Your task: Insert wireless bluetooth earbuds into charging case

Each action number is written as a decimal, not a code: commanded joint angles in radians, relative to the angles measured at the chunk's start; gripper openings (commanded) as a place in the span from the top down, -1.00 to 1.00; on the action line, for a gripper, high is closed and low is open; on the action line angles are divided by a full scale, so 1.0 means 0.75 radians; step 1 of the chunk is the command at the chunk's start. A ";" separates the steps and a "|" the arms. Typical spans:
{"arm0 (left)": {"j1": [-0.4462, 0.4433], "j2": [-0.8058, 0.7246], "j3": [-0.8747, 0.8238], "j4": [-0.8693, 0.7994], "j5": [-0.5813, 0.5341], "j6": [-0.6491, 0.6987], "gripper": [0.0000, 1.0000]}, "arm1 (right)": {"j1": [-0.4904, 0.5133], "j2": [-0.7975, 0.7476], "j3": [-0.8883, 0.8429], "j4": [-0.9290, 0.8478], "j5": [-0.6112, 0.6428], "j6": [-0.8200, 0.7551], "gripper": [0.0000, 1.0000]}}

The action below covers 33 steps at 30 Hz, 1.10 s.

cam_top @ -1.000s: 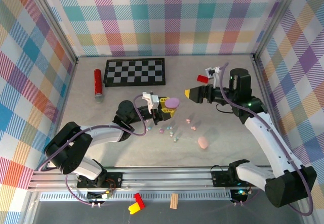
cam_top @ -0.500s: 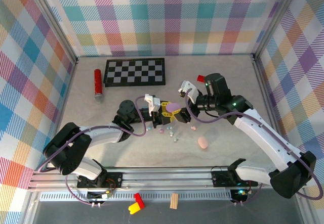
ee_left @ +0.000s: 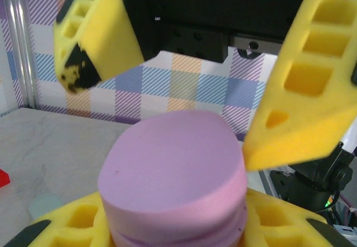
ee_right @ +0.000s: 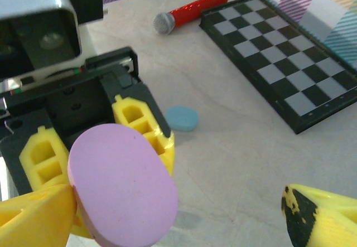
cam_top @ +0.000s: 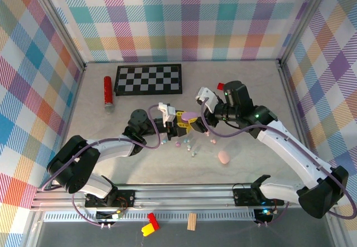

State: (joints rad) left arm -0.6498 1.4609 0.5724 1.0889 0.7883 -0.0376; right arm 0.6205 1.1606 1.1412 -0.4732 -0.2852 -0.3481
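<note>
Left gripper point(cam_top: 183, 122) squeezes the purple case point(cam_top: 190, 115) tight. Right gripper point(cam_top: 198, 121) stands wide open around it. Earbuds point(cam_top: 179, 144) lie on the table point(cam_top: 251, 91) nearby. A hard bump could knock the case loose.

- You have the purple case point(ee_left: 175, 174) mid-frame, clamped low between the left gripper's point(ee_left: 173, 233) yellow fingers point(ee_left: 72, 227).
- The right gripper point(ee_left: 178, 110) hangs over it, its yellow fingers point(ee_left: 309, 85) spread wide, one on either side of the case.
- The finger toward the frame's right ends at the case's edge; you cannot tell whether it touches.
- On the tabletop point(ee_left: 50, 141), at the frame's left, you see a red block point(ee_left: 3, 178) and near it a blurred pale blue piece point(ee_left: 44, 205).
</note>
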 commanded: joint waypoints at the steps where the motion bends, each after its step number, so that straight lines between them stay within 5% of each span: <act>1: -0.003 -0.041 -0.011 0.045 0.069 0.015 0.29 | -0.012 -0.030 0.012 0.088 0.111 0.033 -0.88; 13: 0.001 -0.093 -0.033 -0.007 0.047 0.031 0.29 | -0.013 -0.006 0.029 0.117 0.154 0.104 -0.86; 20: 0.036 -0.098 -0.051 -0.011 0.021 0.032 0.29 | -0.054 -0.165 -0.085 0.243 -0.058 0.232 -0.88; 27: 0.123 -0.121 -0.104 0.030 -0.003 0.034 0.29 | -0.243 -0.253 -0.315 0.487 -0.225 0.920 -0.87; 33: 0.247 -0.155 -0.143 0.043 -0.012 0.038 0.29 | -0.228 -0.151 -0.469 0.506 -0.177 1.288 -0.77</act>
State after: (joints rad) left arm -0.5030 1.3773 0.4805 1.0687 0.7826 -0.0296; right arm 0.4393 1.0115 0.8284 -0.1429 -0.3897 0.4023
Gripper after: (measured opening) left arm 0.360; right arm 0.887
